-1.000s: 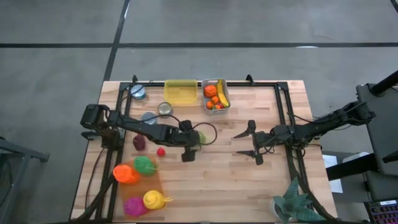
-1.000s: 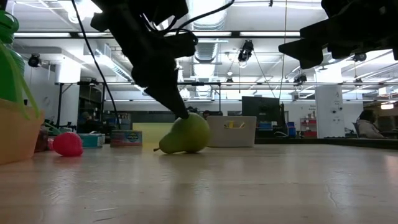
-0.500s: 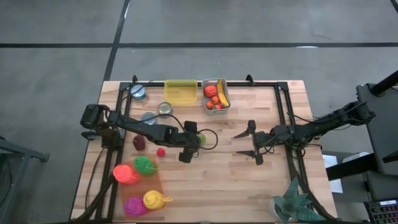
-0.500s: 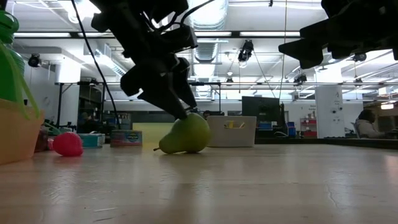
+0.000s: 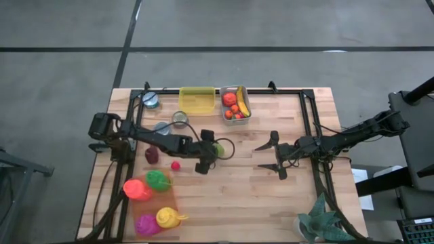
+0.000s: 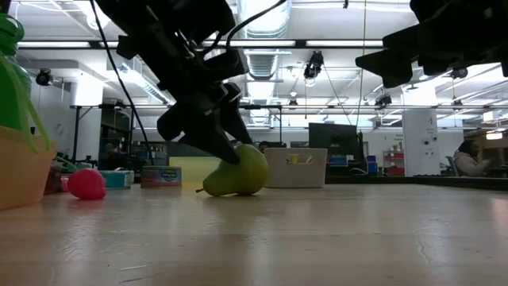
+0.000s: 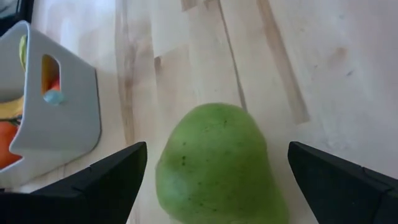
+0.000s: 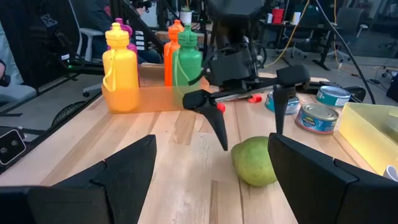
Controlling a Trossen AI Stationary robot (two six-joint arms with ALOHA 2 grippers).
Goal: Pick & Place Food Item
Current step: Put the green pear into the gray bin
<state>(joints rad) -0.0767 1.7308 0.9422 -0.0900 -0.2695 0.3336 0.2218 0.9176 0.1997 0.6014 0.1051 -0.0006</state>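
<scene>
A green pear (image 5: 219,149) lies on its side on the wooden table (image 5: 237,196), just left of the middle. My left gripper (image 5: 211,152) slants down over it, open. Its two fingers stand on either side of the pear (image 7: 217,162), with bare table showing between each finger and the fruit. In the right wrist view the same fingers (image 8: 219,127) straddle the pear (image 8: 255,162) from above. My right gripper (image 5: 260,157) hovers open and level to the pear's right, holding nothing. In the low view a left finger (image 6: 225,147) overlaps the pear (image 6: 242,171).
At the far edge stand a grey bin of fruit (image 5: 234,103) and a yellow container (image 5: 196,100), with cans (image 5: 179,118) nearby. Coloured bottles (image 5: 152,196) lie at the near left. Small red items (image 5: 175,165) sit left of the pear, a plant (image 5: 319,220) at the near right.
My left gripper has rolled about its own axis and sunk a little onto the pear, so its open fingers now straddle the fruit instead of standing at its near side. The pear has not moved.
</scene>
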